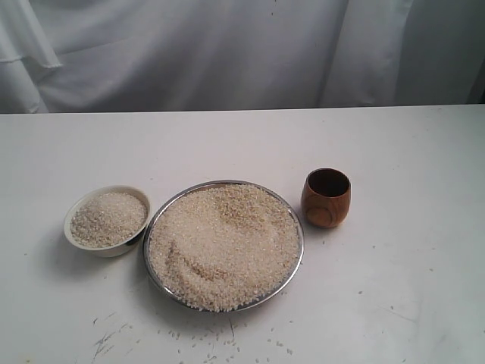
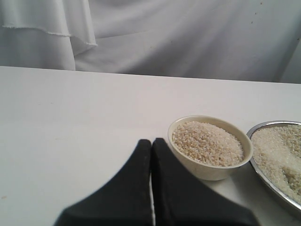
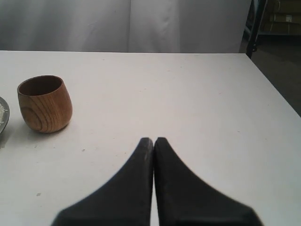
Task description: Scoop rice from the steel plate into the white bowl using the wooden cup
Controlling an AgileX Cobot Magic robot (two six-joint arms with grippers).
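Note:
The steel plate [image 1: 154, 274] sits near the table's front middle, heaped with rice [image 1: 223, 246]. To its left stands the white bowl [image 1: 106, 247], also holding rice [image 1: 108, 218]. The wooden cup [image 1: 326, 199] stands upright and empty just right of the plate. Neither gripper shows in the exterior view. In the left wrist view my left gripper [image 2: 151, 141] is shut and empty, close beside the white bowl [image 2: 209, 170], with the steel plate's rim [image 2: 263, 126] past it. In the right wrist view my right gripper [image 3: 154, 139] is shut and empty, well apart from the wooden cup [image 3: 45, 104].
Loose rice grains [image 1: 216, 349] lie scattered on the white table in front of the plate. A white cloth backdrop [image 1: 227, 53] hangs behind the table. The table's side edge [image 3: 275, 84] shows in the right wrist view, with dark floor beyond.

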